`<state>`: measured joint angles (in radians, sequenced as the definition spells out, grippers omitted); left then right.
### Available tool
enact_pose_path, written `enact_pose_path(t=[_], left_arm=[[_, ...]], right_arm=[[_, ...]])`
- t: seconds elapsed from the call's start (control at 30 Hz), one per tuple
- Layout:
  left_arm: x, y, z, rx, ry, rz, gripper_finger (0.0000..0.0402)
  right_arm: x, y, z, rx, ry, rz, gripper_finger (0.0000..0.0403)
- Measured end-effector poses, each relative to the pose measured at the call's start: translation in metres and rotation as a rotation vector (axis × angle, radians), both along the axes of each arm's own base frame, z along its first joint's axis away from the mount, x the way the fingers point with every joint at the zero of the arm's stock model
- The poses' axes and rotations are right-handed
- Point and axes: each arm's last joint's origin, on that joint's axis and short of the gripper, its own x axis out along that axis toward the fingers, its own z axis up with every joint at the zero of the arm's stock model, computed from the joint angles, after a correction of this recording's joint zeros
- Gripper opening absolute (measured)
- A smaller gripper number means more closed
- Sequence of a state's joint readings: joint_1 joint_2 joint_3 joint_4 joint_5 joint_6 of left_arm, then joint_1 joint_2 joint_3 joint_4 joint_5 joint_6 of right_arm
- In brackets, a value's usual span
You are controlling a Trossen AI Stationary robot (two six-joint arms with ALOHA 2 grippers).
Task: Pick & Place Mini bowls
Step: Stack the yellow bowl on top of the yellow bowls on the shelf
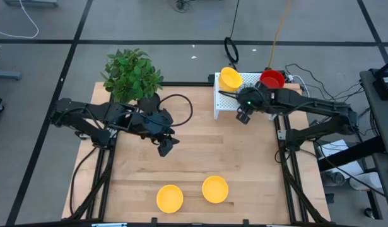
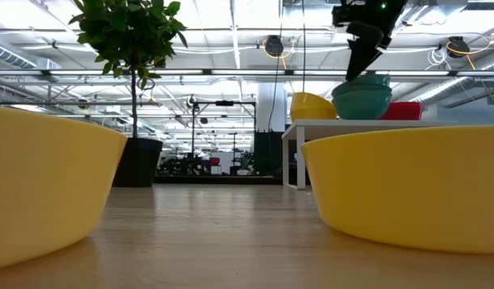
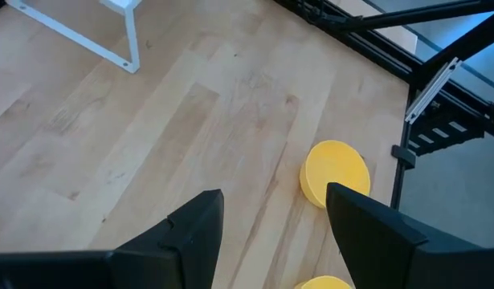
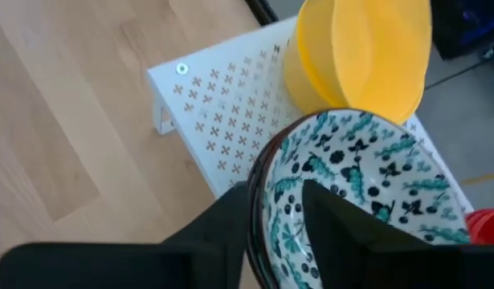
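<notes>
My right gripper [image 1: 244, 116] [image 4: 275, 193] is at the white perforated rack [image 1: 250, 79], down on a white mini bowl with a dark teal pattern [image 4: 351, 168] [image 2: 361, 96]. That bowl lies on top of another like it on the rack. A tilted yellow bowl [image 1: 230, 78] [image 4: 359, 56] and a red bowl [image 1: 272, 79] stand beside them. Two yellow bowls [image 1: 170, 198] [image 1: 215, 189] rest on the table near its near edge. My left gripper [image 1: 167, 146] [image 3: 275, 217] hovers open above the table's middle, touching nothing. My right gripper has the patterned bowl by its rim [image 4: 261, 181], on the side toward the table's middle. One finger [image 4: 335, 217] is inside the bowl and the other [image 4: 226, 221] outside. The fingers come from above, pointing down. The bowl sits level on the bowl beneath it on the rack.
A dark pot with a leafy green plant [image 1: 132, 75] stands at the table's far left corner. Bare wood lies between the rack and the two yellow bowls. Black frame rails [image 1: 285, 151] run along the table's right side, with cables beyond.
</notes>
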<state>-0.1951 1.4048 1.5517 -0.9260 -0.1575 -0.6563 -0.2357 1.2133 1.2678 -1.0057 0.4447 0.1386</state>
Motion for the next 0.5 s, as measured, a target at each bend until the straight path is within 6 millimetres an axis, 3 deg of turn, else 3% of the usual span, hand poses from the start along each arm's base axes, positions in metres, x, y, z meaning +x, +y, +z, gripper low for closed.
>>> enact_pose_path(t=[0.23,0.5], left_arm=[[-0.001,0.0,-0.001,-0.001,0.008,0.001,0.0225],[-0.001,0.0,-0.001,-0.023,0.013,0.022,0.0225]], right_arm=[[-0.009,0.018,0.012,0.032,-0.08,0.083,0.0141],[-0.001,0.074,0.005,0.374,-0.133,0.408,0.0119]])
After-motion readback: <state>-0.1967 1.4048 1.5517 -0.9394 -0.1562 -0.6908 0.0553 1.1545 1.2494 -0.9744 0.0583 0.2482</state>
